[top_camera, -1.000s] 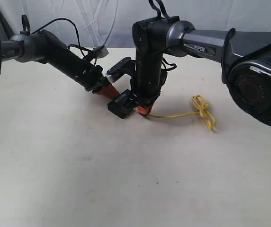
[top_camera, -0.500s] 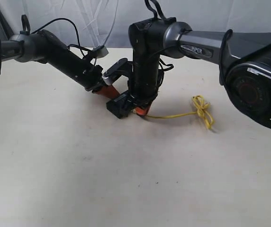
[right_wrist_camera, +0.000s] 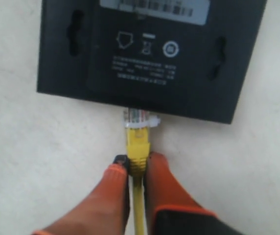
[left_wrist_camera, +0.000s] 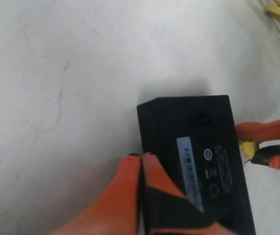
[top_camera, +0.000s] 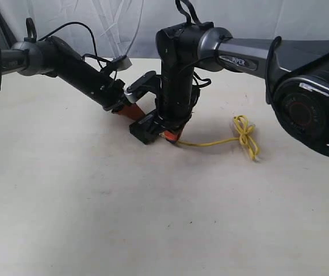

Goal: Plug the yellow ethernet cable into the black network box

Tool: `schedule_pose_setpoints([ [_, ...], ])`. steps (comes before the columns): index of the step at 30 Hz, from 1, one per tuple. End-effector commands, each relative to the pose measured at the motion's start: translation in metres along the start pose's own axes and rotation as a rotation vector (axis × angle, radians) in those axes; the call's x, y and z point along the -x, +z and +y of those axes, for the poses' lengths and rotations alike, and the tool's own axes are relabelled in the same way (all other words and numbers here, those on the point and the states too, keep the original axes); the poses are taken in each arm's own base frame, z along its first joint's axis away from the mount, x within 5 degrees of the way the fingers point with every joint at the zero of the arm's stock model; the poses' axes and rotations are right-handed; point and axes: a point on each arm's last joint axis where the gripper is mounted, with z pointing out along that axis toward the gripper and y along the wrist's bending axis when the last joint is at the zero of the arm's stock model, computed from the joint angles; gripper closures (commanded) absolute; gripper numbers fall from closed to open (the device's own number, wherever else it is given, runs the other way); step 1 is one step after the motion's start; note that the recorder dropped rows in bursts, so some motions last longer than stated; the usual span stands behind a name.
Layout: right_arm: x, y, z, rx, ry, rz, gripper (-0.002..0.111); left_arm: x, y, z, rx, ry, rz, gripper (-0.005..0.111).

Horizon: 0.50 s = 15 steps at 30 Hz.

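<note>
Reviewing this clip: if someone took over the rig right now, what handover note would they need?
Left gripper: fingers together, tips at a corner of the small flat black plastic network box, one overlapping its labelled face. A real pinch cannot be confirmed.
Right gripper: shut on the thin yellow ethernet cable, just behind its clear plastic plug.
Done: plug lined up at the box's edge, tip at it or barely inside.
Left: push the plug fully home (seating is not visible), then release both. The cable's tied bundle lies on the pale table.

Yellow cable [right_wrist_camera: 138, 147] plug at black box [right_wrist_camera: 150, 73]
</note>
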Motion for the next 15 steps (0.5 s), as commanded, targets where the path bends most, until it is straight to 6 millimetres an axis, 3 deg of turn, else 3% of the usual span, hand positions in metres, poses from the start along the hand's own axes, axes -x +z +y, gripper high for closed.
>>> schedule_pose_setpoints([
  [1, 0.0, -0.002, -0.004, -0.002, 0.013, 0.001, 0.109, 0.006, -0.005, -0.009, -0.024, 0.021, -0.007, 0.107],
  [8, 0.0, -0.002, -0.004, -0.008, 0.012, -0.007, 0.109, 0.015, -0.017, -0.021, -0.017, 0.051, -0.023, 0.107],
  [15, 0.004, -0.002, -0.006, -0.022, 0.026, -0.054, 0.109, 0.01, -0.014, -0.018, -0.002, 0.042, -0.008, 0.107],
])
